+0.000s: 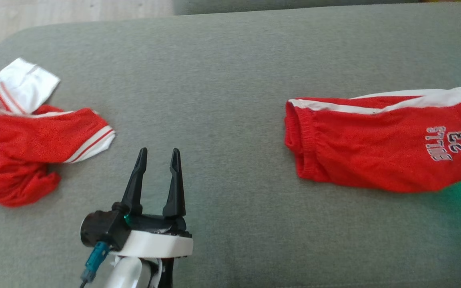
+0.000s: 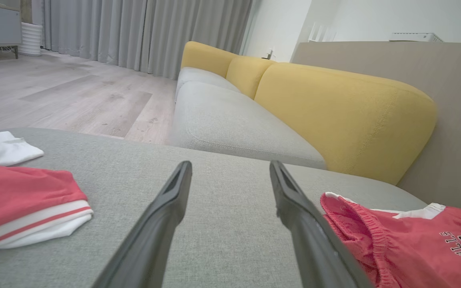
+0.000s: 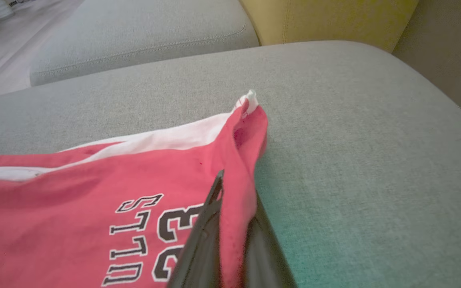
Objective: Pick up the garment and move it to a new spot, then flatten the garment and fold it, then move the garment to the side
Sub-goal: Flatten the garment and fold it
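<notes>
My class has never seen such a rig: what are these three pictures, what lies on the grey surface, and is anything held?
It is a wheeled robot with two arms, each ending in a two-fingered gripper. One picture looks down from its head; the others look out from each wrist. On the grey cushion lie red shorts marked 23 and, to the robot's left, a crumpled red-and-white garment. The left gripper is open, holding nothing. The right gripper is shut on the shorts' edge.
</notes>
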{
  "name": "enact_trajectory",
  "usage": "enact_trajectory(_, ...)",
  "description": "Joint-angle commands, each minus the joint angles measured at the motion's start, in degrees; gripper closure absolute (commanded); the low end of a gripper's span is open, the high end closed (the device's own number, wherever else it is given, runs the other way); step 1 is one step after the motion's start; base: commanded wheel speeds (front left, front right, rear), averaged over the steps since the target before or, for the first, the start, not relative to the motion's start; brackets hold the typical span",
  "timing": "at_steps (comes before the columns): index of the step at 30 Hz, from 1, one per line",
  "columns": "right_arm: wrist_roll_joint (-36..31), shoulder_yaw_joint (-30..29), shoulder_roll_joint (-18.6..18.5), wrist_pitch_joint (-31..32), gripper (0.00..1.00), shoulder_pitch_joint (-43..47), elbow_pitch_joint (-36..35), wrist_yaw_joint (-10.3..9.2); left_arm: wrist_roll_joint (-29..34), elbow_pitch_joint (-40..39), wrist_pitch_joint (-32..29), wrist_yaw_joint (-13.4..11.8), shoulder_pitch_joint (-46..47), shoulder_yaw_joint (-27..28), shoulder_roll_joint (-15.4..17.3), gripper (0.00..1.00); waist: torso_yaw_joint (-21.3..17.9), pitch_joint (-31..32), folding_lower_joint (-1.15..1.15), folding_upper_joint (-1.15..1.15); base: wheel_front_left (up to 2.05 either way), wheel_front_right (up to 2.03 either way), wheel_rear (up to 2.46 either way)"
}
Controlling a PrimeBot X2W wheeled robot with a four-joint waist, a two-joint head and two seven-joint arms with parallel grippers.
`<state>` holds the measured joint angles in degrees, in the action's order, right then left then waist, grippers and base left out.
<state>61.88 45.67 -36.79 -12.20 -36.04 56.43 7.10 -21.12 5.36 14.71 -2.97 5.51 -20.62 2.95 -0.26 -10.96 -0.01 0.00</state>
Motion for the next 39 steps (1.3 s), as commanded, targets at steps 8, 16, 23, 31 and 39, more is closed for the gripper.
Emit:
enact_trajectory(8,-4.1,2.5,-0.1,-2.3,1.00,-5.5,-13.6,0.39,-0.4,-0.5,0.3,0.4,0.9,1.4,-0.1,0.00,-2.3,2.1,0.01,0.00,0.00,0.00,0.00)
enact_trajectory(16,-7.2,8.2,4.1,3.0,1.00,-5.0,-26.2,0.39,-1.3,0.1,0.3,0.5,0.7,1.4,-0.1,0.00,0.2,3.4,0.01,0.00,0.00,0.00,0.00)
enact_trajectory(23,-7.6,9.1,10.4,4.6,0.00,-0.7,-28.7,0.39,-2.7,0.3,0.3,0.3,-0.1,1.1,-0.1,0.00,3.2,4.5,0.01,0.00,0.00,0.00,0.00)
enact_trajectory(31,-13.3,-3.2,8.9,-2.3,0.00,5.1,-26.3,0.39,-0.7,0.0,0.3,-0.6,-3.8,3.7,-0.1,0.00,2.4,9.7,0.01,0.00,0.00,0.00,0.00)
enact_trajectory(39,-29.1,-23.3,12.8,-2.8,0.00,21.9,-31.7,0.39,5.5,1.6,0.3,-0.5,-8.7,6.9,0.0,0.00,0.6,14.7,0.01,0.00,0.00,0.00,0.00)
